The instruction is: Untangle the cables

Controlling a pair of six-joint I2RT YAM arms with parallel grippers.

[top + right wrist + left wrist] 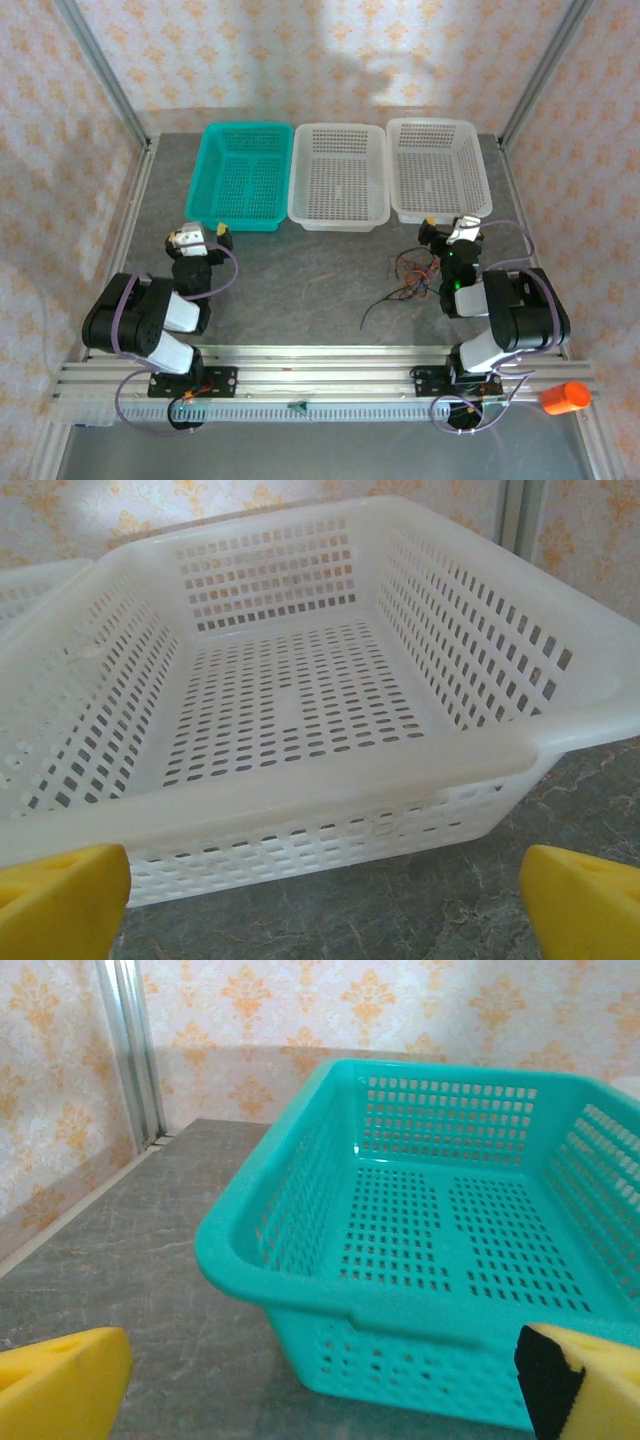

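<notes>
Three baskets (246, 127) (340, 128) (432, 122), one tangle of cables (412, 280)

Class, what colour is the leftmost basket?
Teal; the basket shows best in the left wrist view.

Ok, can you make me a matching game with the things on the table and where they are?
Things
1. teal basket
2. cables
3. orange cylinder
4. right gripper

Places
A. loose on the table, beside the right arm
B. left end of the basket row
C. near corner on the right, past the rail
D. open, facing a white basket

Pairs: 1-B, 2-A, 3-C, 4-D
</notes>
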